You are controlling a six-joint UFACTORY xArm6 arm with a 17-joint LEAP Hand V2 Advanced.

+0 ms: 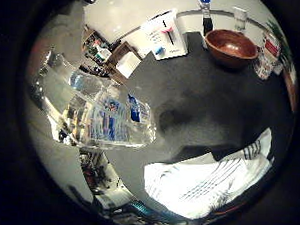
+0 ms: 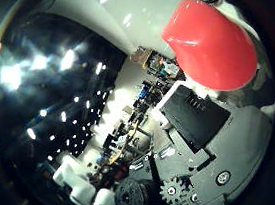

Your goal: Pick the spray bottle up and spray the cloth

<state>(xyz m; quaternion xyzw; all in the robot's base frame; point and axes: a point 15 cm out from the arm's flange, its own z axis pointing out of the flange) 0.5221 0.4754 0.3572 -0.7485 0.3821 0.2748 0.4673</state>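
Observation:
A clear spray bottle with a blue label fills much of the little finger side view, close to my palm and tilted in the air over the edge of the dark table. Its red spray head shows large in the thumb side view, right against my right hand, whose black and white parts and a gear lie beside it. The hand is shut on the bottle. A white cloth with thin dark stripes lies crumpled on the table below the bottle's base end.
At the table's far side stand a brown bowl, a white box, a dark bottle with a blue top, a clear cup and a printed pack. Cluttered shelves stand beyond the table.

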